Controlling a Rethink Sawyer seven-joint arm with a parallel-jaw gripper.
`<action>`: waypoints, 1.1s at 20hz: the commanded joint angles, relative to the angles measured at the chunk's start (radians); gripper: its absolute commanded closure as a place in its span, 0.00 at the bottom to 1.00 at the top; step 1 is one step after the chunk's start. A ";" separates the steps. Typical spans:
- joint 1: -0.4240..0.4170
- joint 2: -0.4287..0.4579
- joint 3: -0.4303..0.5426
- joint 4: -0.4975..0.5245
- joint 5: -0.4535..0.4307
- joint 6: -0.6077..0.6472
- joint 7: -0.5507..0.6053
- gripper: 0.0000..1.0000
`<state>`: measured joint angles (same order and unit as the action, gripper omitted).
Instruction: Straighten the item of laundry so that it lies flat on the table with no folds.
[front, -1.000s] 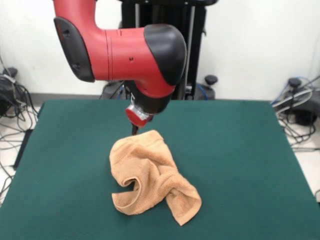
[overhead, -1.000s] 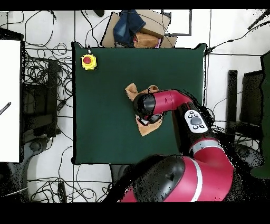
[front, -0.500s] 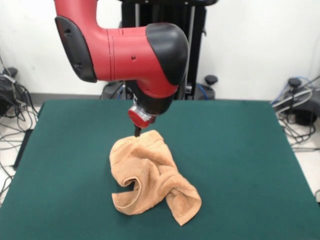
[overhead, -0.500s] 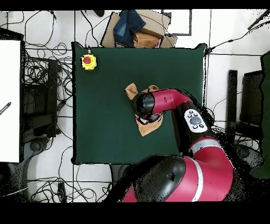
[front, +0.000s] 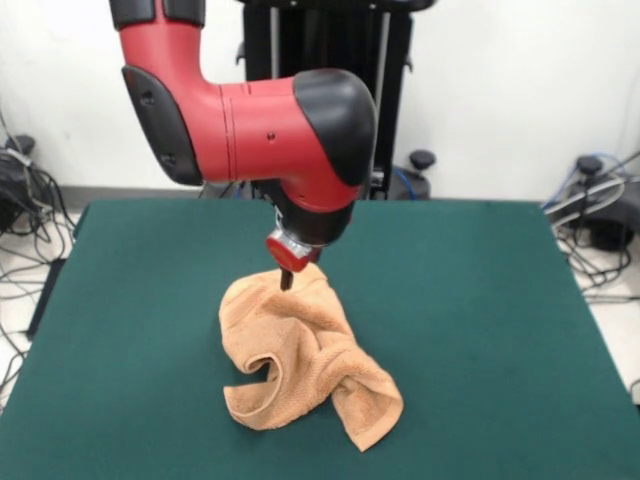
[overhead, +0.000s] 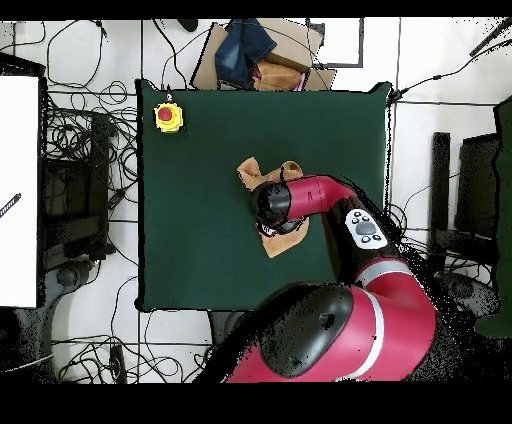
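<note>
The item of laundry (front: 300, 345) is a peach-orange towel lying crumpled in the middle of the green table (front: 480, 300), with a curled fold at its near left and a twisted corner at its near right. My gripper (front: 286, 280) points straight down and its dark tip hovers above the towel's far part. The tip is too small and dark to read its state. In the overhead view the arm's black and red wrist covers the gripper and most of the towel (overhead: 249, 170), so only the cloth's ends show on the table (overhead: 190, 220).
A yellow box with a red button (overhead: 167, 116) sits at one table corner. A cardboard box with blue cloth (overhead: 255, 55) lies beyond the table's edge. Cables run over the floor on both sides (front: 600, 215).
The arm has come toward the camera and lower. The gripper's tip moved lower over the towel's far part. The towel has kept its shape.
</note>
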<state>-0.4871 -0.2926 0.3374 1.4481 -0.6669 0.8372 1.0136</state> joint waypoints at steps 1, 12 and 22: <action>0.008 0.055 0.052 -0.013 -0.076 -0.071 -0.099 0.00; 0.001 0.042 0.058 -0.025 -0.067 -0.044 -0.132 0.00; -0.026 0.063 0.069 -0.101 -0.059 0.011 -0.195 0.00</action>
<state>-0.5011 -0.2689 0.3375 1.4425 -0.6708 0.8131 1.0136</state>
